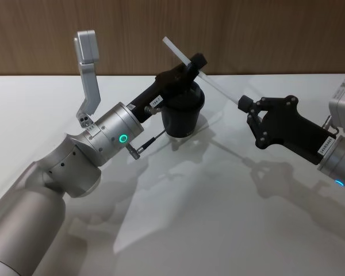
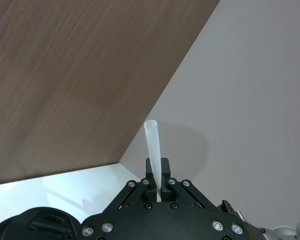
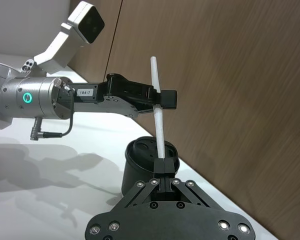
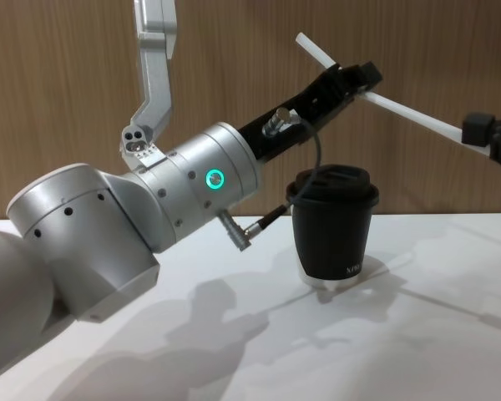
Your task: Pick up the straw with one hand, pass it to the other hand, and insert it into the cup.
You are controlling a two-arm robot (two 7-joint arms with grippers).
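Note:
The white straw hangs tilted in the air above the table, and both grippers hold it. My left gripper, with the silver wrist and green ring, is shut on its upper part, directly above the black lidded cup. My right gripper, black and blocky, is shut on its lower end, to the right of the cup. In the right wrist view the straw rises from my right gripper past the left gripper, with the cup behind. In the chest view the straw slants above the cup.
The white table spreads around the cup, with a brown wood-grain wall behind it. A dark cable loops from the left wrist near the cup. A silver camera bracket rises above the left arm.

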